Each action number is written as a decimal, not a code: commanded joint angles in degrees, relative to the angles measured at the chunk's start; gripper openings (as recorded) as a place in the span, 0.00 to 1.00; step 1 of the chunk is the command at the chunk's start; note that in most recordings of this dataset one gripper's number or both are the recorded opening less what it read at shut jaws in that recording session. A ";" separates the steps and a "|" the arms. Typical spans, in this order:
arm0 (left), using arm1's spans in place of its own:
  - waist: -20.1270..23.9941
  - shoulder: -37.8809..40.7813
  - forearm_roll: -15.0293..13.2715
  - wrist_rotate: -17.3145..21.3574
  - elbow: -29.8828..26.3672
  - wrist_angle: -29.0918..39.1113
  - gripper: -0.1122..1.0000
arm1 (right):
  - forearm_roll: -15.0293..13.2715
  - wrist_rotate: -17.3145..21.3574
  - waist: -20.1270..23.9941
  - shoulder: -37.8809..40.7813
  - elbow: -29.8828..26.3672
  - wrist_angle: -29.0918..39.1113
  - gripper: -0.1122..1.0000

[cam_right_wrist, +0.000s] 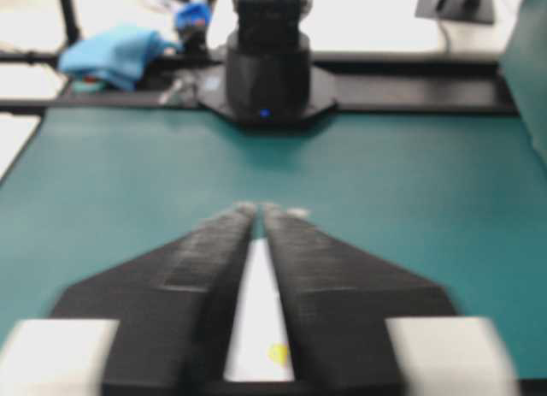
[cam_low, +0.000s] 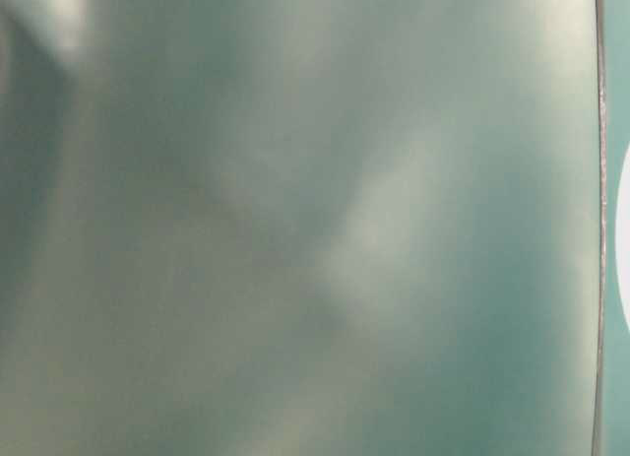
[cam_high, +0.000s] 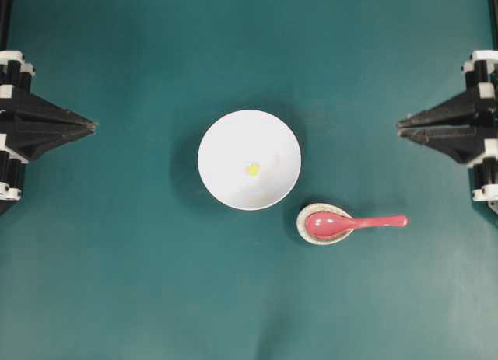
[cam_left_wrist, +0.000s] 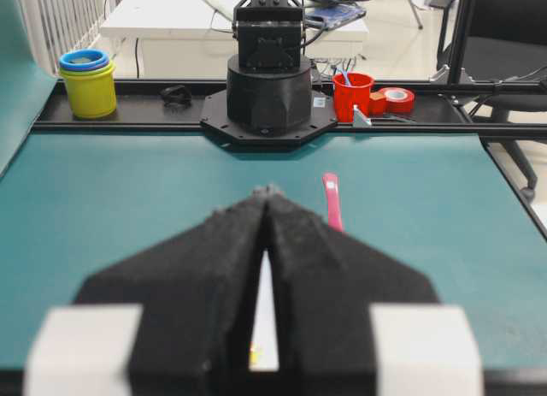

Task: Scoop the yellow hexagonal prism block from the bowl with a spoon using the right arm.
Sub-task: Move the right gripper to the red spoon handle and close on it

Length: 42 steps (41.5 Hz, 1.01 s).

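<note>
The white bowl point(cam_high: 229, 138) stands at the middle of the teal table, and the yellow hexagonal prism block point(cam_high: 253, 169) lies inside it. To its lower right the pink-red spoon point(cam_high: 350, 222) rests with its scoop on a small speckled rest point(cam_high: 311, 238), handle pointing right. At the right edge, far from the spoon, my right gripper point(cam_high: 400, 127) has its tips slightly apart and holds nothing. My left gripper point(cam_high: 93, 127) is shut and empty at the left edge. Between the right gripper's point(cam_right_wrist: 259, 210) fingers I see the bowl point(cam_right_wrist: 256, 319) and the block point(cam_right_wrist: 278, 354). The left gripper point(cam_left_wrist: 267, 192) view shows the spoon handle point(cam_left_wrist: 332, 203).
Behind the table's far rail in the left wrist view stand stacked yellow and blue cups point(cam_left_wrist: 88, 88), a red cup point(cam_left_wrist: 353, 95) and red tape point(cam_left_wrist: 397, 98). A blue cloth point(cam_right_wrist: 115, 54) lies past the other rail. The table-level view is a blur.
</note>
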 commanded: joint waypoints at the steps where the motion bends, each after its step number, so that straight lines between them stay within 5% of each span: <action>1: 0.09 0.44 0.18 0.00 -1.41 0.00 0.11 | -0.18 0.00 -0.09 0.44 -1.49 -0.18 0.43; 7: 0.09 0.53 0.18 -0.09 -1.41 0.35 0.11 | 0.00 0.62 -0.09 1.41 -1.49 1.49 0.63; 15: 0.09 0.53 0.18 0.00 -1.41 0.44 0.11 | 2.81 3.52 0.00 4.39 -1.41 5.19 0.61; 26: 0.09 0.44 0.26 0.18 -1.32 0.70 0.11 | 2.81 5.63 0.00 10.72 -0.70 6.68 0.61; 42: 0.09 0.53 0.26 0.26 -1.32 0.79 0.11 | 2.20 5.63 1.93 18.90 3.96 -0.79 0.61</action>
